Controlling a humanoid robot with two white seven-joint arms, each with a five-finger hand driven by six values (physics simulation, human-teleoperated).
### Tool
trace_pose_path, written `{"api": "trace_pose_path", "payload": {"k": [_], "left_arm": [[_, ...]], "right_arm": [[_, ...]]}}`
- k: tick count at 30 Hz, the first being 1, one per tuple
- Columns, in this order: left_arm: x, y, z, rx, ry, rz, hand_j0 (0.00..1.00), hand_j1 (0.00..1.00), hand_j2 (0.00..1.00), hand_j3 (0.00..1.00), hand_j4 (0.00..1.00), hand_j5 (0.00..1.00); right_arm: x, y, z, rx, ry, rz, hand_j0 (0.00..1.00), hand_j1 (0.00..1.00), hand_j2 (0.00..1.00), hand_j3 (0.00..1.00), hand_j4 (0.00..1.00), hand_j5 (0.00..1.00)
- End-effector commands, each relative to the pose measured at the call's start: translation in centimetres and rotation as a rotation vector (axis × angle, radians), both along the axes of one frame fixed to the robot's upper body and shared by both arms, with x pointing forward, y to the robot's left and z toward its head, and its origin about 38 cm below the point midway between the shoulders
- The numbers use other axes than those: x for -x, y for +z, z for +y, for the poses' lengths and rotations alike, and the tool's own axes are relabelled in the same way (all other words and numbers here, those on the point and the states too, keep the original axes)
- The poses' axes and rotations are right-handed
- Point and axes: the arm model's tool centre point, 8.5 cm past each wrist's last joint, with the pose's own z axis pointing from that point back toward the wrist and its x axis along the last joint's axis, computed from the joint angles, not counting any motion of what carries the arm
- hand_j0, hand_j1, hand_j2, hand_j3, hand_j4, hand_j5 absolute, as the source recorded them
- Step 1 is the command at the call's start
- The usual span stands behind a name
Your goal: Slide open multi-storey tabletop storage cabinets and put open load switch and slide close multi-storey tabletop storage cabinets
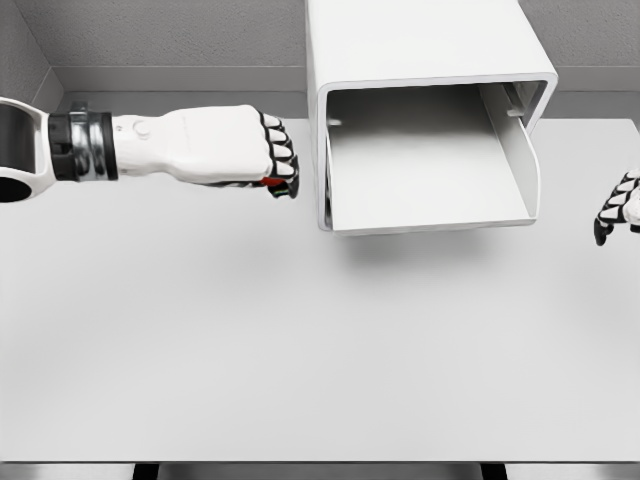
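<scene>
A white storage cabinet (420, 50) stands at the back of the table, its drawer (430, 215) slid out toward me and showing a bare grey floor. My left hand (275, 160) reaches in from the left at drawer height, just left of the drawer's side wall. Its fingers are curled tight around a small object, of which only a red sliver (271, 183) shows between them; it looks like the load switch. My right hand (615, 210) shows only at the right edge, to the right of the drawer, fingers hanging relaxed with nothing in them.
The white table (300, 350) stretches across the whole view, its front edge near the bottom of the picture. A grey wall stands behind the cabinet.
</scene>
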Motion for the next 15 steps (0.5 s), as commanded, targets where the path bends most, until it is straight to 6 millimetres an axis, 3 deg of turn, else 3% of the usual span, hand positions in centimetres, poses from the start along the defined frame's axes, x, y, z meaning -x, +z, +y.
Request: {"api": "trace_pose_path", "payload": {"k": [1, 7, 15], "left_arm": [[0.4, 0.3, -0.4, 0.015, -0.016, 0.004, 0.55, 0.55, 0.55, 0.55, 0.55, 0.55], [0.8, 1.2, -0.9, 0.024, -0.04, -0.01, 0.55, 0.55, 0.55, 0.55, 0.55, 0.55], [1.9, 2.1, -2.1, 0.036, -0.09, -0.03, 0.55, 0.55, 0.55, 0.55, 0.55, 0.55]], "right_arm": [[0.6, -1.9, -0.4, 0.014, -0.009, 0.061, 0.53, 0.53, 0.53, 0.53, 0.53, 0.53], [0.6, -3.2, 0.2, 0.021, 0.008, 0.098, 0.53, 0.53, 0.53, 0.53, 0.53, 0.53], [0.4, -6.7, 2.4, 0.015, 0.074, 0.178, 0.53, 0.53, 0.53, 0.53, 0.53, 0.53]]}}
